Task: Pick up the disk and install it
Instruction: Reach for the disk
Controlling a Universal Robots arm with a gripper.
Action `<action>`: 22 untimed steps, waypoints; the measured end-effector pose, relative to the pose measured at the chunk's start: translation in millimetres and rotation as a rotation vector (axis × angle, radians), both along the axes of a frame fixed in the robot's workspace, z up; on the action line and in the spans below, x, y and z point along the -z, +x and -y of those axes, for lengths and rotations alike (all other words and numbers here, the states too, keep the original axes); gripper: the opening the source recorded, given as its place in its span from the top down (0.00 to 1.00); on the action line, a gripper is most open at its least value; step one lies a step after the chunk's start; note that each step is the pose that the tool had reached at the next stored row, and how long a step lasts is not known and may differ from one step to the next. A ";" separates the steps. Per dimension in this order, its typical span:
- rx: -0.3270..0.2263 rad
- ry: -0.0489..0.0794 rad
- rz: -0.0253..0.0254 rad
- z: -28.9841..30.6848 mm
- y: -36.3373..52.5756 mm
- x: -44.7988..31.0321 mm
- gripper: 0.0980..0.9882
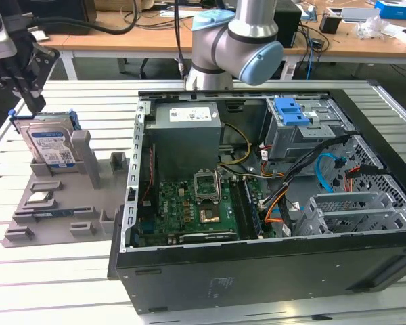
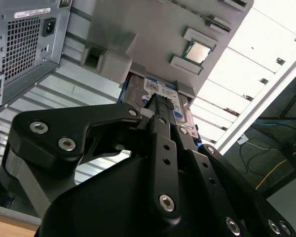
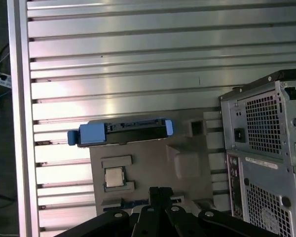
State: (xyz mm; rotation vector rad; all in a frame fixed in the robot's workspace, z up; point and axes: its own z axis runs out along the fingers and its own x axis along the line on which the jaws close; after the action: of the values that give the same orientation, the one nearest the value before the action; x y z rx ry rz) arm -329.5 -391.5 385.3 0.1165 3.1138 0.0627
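Hovers with gripper (image 1: 32, 101) at 11 o'clock of the disk (image 1: 51, 145) in the exterior view, close over its top edge. Holds gripper fingers (image 2: 160, 133) pressed together in both wrist views, clamping nothing. Finds disk standing on edge in a slot of the grey fixture (image 1: 61, 203), blue frame (image 3: 91, 134) around it, white-and-blue label (image 1: 54, 150) facing outward. Puts fixture on the slatted desk (image 1: 54, 284) at 9 o'clock of the open computer case (image 1: 257, 271). Notes processor chip (image 3: 114, 177) lying flat on the fixture, near the disk, apart from it.
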 end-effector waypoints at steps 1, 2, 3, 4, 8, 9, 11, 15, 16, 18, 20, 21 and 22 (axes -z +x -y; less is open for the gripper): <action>0.000 0.000 0.0001 -0.9 -3.6 0.9 0.99; 0.000 -0.001 0.0001 -1.5 -6.5 1.5 0.99; 0.000 -0.001 0.0002 -2.3 -12.0 2.4 0.99; 0.000 -0.001 0.0001 -2.7 -15.9 3.0 0.99; 0.000 -0.003 0.0001 -6.2 -35.9 9.5 0.99; 0.000 -0.004 0.0002 -7.5 -40.1 12.0 0.99; 0.000 -0.006 0.0002 -9.7 -46.9 17.0 0.99; 0.000 -0.010 0.0001 -11.6 -51.7 25.1 0.99; 0.000 -0.010 0.0000 -11.8 -51.9 26.9 0.99; 0.000 -0.011 0.0001 -12.3 -52.1 31.3 0.99; -0.001 -0.017 -0.0001 -14.3 -52.5 42.1 0.99; -0.001 -0.018 0.0000 -14.8 -52.5 43.7 0.99; -0.001 -0.019 0.0002 -15.9 -52.7 45.4 0.99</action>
State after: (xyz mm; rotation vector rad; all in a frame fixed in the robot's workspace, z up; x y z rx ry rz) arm -382.2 -375.6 339.9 0.1150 3.1134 0.0328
